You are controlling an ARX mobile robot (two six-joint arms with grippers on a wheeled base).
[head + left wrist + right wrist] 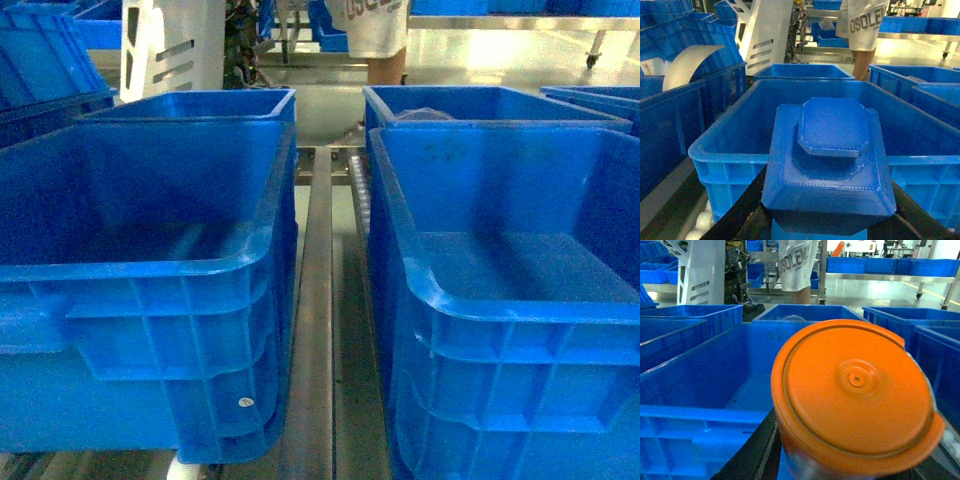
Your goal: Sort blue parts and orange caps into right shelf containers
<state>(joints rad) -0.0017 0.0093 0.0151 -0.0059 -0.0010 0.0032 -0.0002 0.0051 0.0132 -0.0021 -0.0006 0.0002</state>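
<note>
- Neither end effector appears in the head view; it shows only two big crates side by side, the left crate and the right crate, with a metal rail running between them.
- The left end effector is mostly hidden: in its wrist view a blue part fills the lower middle, and only dark finger edges peek out at either side below it. It looks closed on that part, held above the near rim of a crate.
- The blue part is blocky with bevelled corners and a raised octagonal top; its underside is cut off by the frame.
- The right end effector is likewise nearly covered: an orange cap fills its wrist view, with a dark finger showing lower left. It appears clamped on the cap.
- The cap's disc face tilts toward the camera, over the near rim of a crate; its side is blurred and no lettering can be read.
- Only the wrist views show the held pieces.
- Behind the crates stands a person in white printed shorts, head cut off, beside a white machine.
- More crates lie behind the near pair in every view; what the crate beyond the right one holds is hard to make out.
</note>
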